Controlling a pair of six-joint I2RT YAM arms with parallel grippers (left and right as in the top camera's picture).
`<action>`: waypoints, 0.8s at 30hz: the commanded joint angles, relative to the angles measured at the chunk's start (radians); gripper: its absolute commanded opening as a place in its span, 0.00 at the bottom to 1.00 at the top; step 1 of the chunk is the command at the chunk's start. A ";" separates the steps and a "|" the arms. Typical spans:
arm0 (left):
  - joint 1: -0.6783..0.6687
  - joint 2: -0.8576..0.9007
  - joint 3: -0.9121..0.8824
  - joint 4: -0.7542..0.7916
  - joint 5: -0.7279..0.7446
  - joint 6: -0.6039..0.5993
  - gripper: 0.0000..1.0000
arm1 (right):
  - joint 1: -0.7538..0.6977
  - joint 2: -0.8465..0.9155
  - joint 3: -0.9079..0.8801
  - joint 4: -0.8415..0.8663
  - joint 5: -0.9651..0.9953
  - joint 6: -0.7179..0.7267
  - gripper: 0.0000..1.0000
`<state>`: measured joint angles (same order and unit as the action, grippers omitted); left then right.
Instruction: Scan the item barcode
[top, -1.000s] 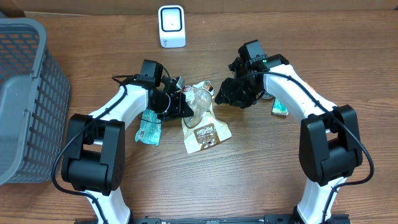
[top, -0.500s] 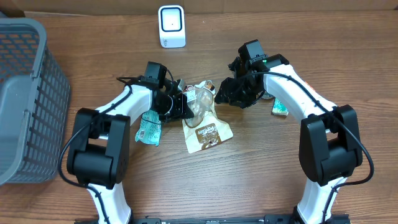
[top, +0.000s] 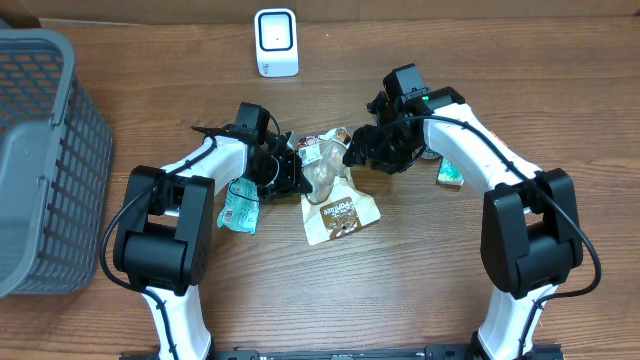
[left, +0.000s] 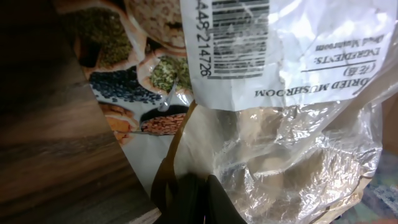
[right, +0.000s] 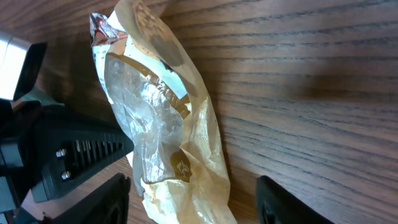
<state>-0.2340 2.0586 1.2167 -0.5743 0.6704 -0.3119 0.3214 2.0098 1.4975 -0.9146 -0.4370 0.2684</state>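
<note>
Left claw (top: 292, 172) was clamped on the dried mushroom bag (top: 335, 205), which rested on the tabletop (top: 420, 280) between the arms. Right claw (right: 198, 200) gaped open near its top. Thin film could slip, crumpling the barcode (left: 239, 37).

Tan and clear pouch (top: 338, 205) with white black-barred label (left: 249, 50), grey lattice basket (top: 60, 130), white scanner (top: 276, 42), teal packet (top: 238, 208), wood-grain table (top: 400, 290)
</note>
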 joint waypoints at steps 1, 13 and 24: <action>0.003 0.047 -0.001 0.003 -0.068 -0.010 0.04 | 0.005 0.039 -0.006 0.010 -0.035 -0.025 0.66; 0.005 0.047 -0.002 -0.003 -0.076 -0.009 0.04 | 0.008 0.137 -0.006 -0.039 -0.227 -0.164 0.68; 0.006 0.047 -0.002 -0.004 -0.076 -0.006 0.04 | 0.038 0.153 -0.107 0.031 -0.240 -0.160 0.56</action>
<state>-0.2337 2.0594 1.2182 -0.5758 0.6697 -0.3119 0.3542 2.1441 1.4315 -0.9001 -0.6861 0.1162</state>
